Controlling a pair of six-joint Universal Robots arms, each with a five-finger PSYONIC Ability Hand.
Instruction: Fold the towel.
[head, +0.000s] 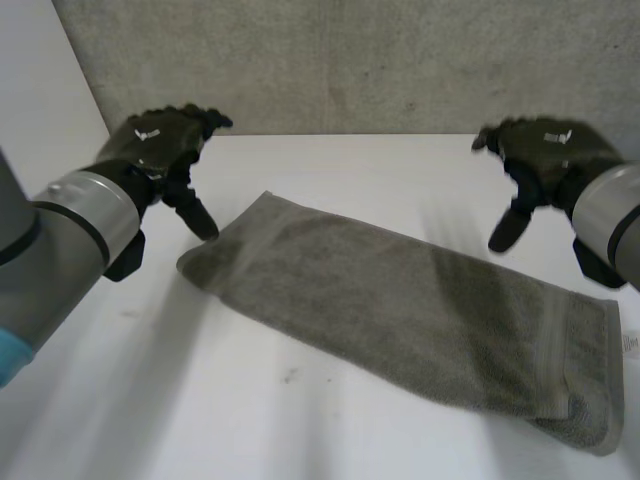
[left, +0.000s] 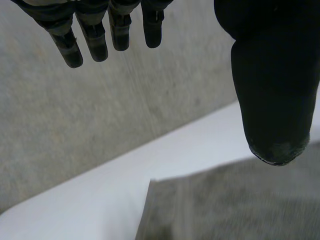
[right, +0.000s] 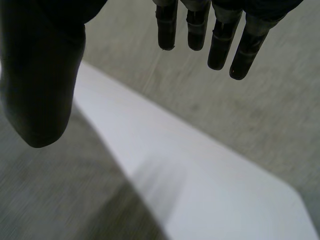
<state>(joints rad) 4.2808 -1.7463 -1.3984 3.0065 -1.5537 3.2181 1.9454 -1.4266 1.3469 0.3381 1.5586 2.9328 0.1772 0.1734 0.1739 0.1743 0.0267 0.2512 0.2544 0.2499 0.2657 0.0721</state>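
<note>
The towel (head: 400, 310), seemingly soft and limp, best pinched at its corners, is being flanked by the left hand (head: 160, 140) and right hand (head: 545, 150), fingers spread, empty.

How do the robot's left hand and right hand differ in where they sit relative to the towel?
The left hand is at the towel's short left end; the right hand is by its far long edge, short of the right end. The left thumb is well above the cloth; the right thumb seems apart from it. Both hands are open and hold nothing.
</note>
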